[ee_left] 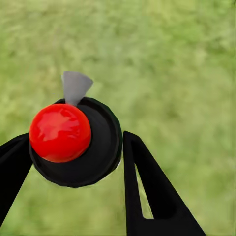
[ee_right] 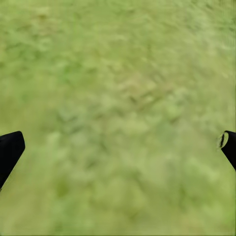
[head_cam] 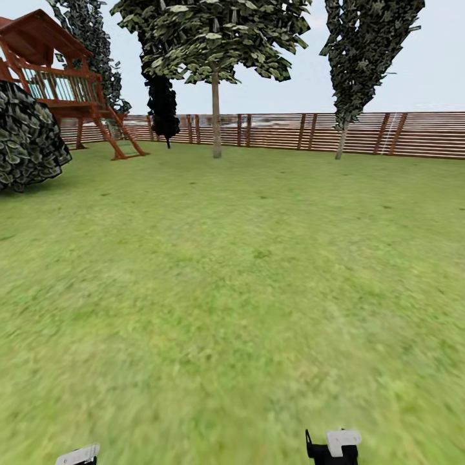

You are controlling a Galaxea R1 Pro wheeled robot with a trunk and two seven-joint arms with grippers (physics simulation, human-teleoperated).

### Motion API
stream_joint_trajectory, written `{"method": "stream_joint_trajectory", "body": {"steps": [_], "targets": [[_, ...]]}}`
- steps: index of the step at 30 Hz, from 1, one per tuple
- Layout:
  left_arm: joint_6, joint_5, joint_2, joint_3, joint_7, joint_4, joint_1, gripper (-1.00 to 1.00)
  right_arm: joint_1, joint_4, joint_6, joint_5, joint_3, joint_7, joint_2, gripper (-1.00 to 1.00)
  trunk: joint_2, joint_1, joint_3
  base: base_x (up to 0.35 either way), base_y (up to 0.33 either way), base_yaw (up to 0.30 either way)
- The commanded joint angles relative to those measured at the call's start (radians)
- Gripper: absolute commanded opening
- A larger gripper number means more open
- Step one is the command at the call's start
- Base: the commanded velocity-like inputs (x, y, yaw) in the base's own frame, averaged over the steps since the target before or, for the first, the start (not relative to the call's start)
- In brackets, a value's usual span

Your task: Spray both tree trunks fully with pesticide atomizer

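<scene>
Holding atomizer (ee_left: 73, 140) in left gripper (ee_left: 73, 182), fingers (ee_left: 147, 191) pinching either side of its dark round body; red ball on top, grey nozzle poking past it, blurred lawn (ee_left: 177, 59) behind. Sits left of centre in left wrist pic. Right gripper (ee_right: 118, 147) spread wide, black fingertips (ee_right: 10, 150) at opp. edges of right wrist pic, grass only betw. them. Head view: lawn (head_cam: 245, 290) over most of frame; arm tips at bottom edge, left (head_cam: 77, 455) at lower left, right (head_cam: 336, 445) right of centre. Tree (head_cam: 216, 39) w/ straight grey-tan trunk (head_cam: 216, 116) at top centre, near fence (head_cam: 361, 134). 2nd tree (head_cam: 361, 51) w/ leaning trunk (head_cam: 341, 139) at upper right, also by fence. Near-black cypress (head_cam: 161, 103) just left of centre tree. Red-brown playset (head_cam: 64, 84) at upper left, shrub (head_cam: 26, 139) below it at left edge.
</scene>
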Motion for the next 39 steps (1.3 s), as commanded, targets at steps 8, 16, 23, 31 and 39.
{"method": "stream_joint_trajectory", "body": {"steps": [8,16,23,31,39], "targets": [[-0.004,-0.009,0.0,0.009,-0.005,0.001,-0.001,-1.0,0.0,0.0,-0.003,-0.007,0.009,-0.003,0.0,1.0,0.0,0.0,-0.001,0.339,0.0,0.0],[-0.004,-0.009,0.0,0.009,-0.005,0.001,-0.001,-1.0,0.0,0.0,-0.002,-0.007,0.009,-0.003,0.0,1.0,0.0,0.0,-0.001,0.338,0.0,0.0],[-0.004,-0.009,0.0,0.009,-0.005,0.001,-0.001,-1.0,0.0,0.0,-0.002,-0.007,0.009,-0.003,0.0,1.0,0.0,0.0,-0.001,0.338,0.0,0.0],[-0.004,-0.009,0.0,0.009,-0.005,0.001,-0.001,-1.0,0.0,0.0,-0.002,-0.007,0.009,-0.003,0.0,1.0,0.0,0.0,-0.001,0.338,0.0,0.0],[-0.004,-0.009,0.0,0.009,-0.005,0.001,-0.001,-1.0,0.0,0.0,-0.002,-0.007,0.009,-0.003,0.0,1.0,0.0,0.0,-0.001,0.338,0.0,0.0]]}}
